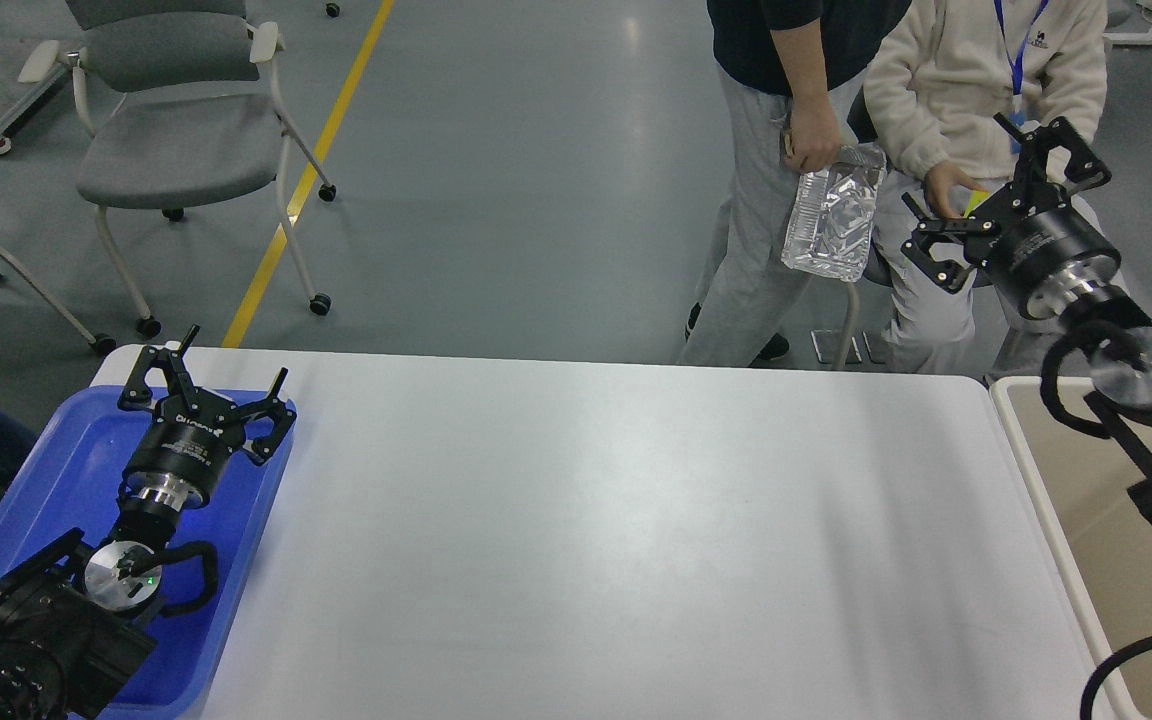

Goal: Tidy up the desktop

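The desktop (586,520) is a wide plain white tabletop with rounded corners, and nothing lies on its bare surface. My left gripper (234,362) is open and empty, held over the blue tray at the table's left end. My right gripper (966,175) is open and empty, raised high past the table's far right corner, in front of the seated person.
A blue tray (56,470) lies at the left end under my left arm. A beige bin (1086,480) stands off the right end. Two people are behind the far edge; the standing one holds a foil tray (831,225). A grey chair (186,130) stands far left.
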{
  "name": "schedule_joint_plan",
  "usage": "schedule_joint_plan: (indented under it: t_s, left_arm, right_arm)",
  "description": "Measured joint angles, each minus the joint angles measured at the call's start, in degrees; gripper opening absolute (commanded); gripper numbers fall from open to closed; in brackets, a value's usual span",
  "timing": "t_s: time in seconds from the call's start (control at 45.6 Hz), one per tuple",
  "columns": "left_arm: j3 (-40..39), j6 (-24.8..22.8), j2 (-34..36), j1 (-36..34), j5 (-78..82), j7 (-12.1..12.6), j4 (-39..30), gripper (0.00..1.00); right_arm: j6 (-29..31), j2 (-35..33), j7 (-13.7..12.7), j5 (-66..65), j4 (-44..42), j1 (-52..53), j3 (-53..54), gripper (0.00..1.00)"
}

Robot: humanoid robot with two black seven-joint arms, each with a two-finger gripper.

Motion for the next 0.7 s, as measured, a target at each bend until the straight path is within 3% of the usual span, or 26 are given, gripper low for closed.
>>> schedule_joint_plan:
  t_s: [0.395,0.702]
  left_arm:
    - [0.0,0.0,0.0,0.0,0.1,0.0,0.0,1.00]
    - [0.0,0.0,0.0,0.0,0.1,0.0,0.0,1.00]
  right_arm:
    - [2.6,13.1,0.3,-0.2,-8.9,3.0,-0.3,1.00]
    - [5.8,17.1,0.5,-0.3,-11.8,0.7,-0.8,1.00]
